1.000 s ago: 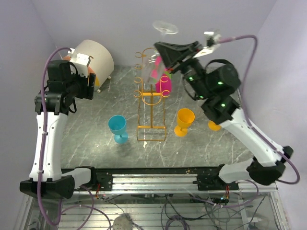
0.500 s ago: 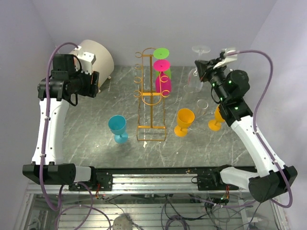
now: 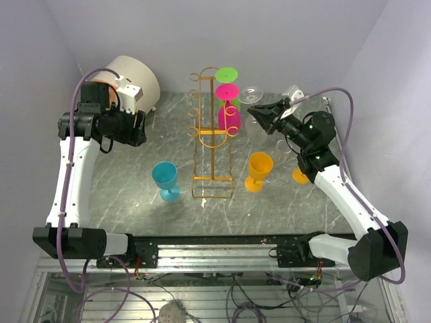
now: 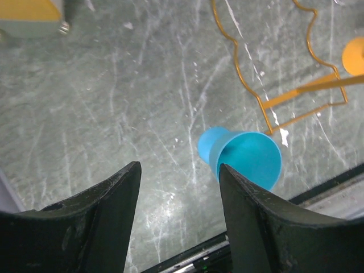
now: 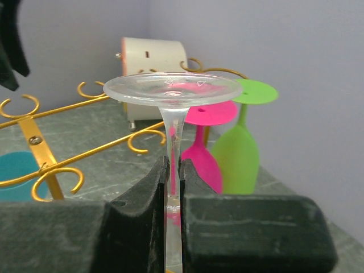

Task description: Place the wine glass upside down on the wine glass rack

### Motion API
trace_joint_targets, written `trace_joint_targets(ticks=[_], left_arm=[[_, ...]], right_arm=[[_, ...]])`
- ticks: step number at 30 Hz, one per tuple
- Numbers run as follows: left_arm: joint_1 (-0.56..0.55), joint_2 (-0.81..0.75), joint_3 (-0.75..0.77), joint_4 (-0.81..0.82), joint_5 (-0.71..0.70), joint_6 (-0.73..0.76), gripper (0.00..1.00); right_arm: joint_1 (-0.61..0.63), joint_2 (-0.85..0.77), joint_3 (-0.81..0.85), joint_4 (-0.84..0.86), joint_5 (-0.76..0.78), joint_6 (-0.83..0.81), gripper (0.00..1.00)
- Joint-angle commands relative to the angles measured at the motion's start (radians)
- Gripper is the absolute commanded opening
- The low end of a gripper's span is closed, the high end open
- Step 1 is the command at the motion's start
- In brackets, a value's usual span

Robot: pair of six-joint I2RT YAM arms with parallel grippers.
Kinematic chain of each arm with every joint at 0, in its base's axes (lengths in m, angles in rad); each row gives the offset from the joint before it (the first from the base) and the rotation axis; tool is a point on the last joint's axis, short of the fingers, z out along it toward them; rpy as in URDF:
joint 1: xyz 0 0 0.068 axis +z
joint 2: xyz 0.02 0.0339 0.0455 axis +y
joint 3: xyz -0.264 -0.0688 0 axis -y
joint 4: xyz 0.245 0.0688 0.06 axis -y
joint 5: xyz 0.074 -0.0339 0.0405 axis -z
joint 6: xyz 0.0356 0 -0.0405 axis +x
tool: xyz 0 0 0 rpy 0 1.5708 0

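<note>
Above table (image 3: 128, 195), right tool (image 5: 172, 176) pinches wine glass (image 5: 172, 90).

1. The left arm (image 3: 66, 176) stands tall from its base and bends inward at the top. The left gripper (image 4: 179, 170) points down, its fingers wide apart and holding nothing.
2. The right arm (image 3: 350, 202) leans inward. The right gripper (image 5: 172, 173) is closed tight on the stem of the wine glass (image 5: 172, 91).

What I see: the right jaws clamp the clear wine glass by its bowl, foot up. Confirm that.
Not by the bowl. The right wrist view shows the right jaws shut on the clear wine glass by its stem, just below the foot, which is up.
</note>
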Motion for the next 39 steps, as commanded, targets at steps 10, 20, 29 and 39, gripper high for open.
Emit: trace_joint_targets(ticks=[10,20,29,39], left_arm=[[0.003,0.149,-0.052,-0.221,0.194,0.18,0.56],[-0.004,0.206,-0.111,-0.25,0.177,0.249,0.5],[-0.029,0.242,-0.098,-0.267,0.176,0.261,0.52],[-0.057,0.249,-0.112,-0.252,0.176,0.242,0.6]], right_arm=[[0.025,0.118,-0.005,0.143,-0.217,-0.034,0.0],[0.027,0.175,-0.025,0.223,-0.214,-0.011,0.0],[0.052,0.231,-0.005,0.229,-0.217,-0.014,0.0],[0.055,0.237,-0.014,0.245,-0.208,-0.017,0.0]])
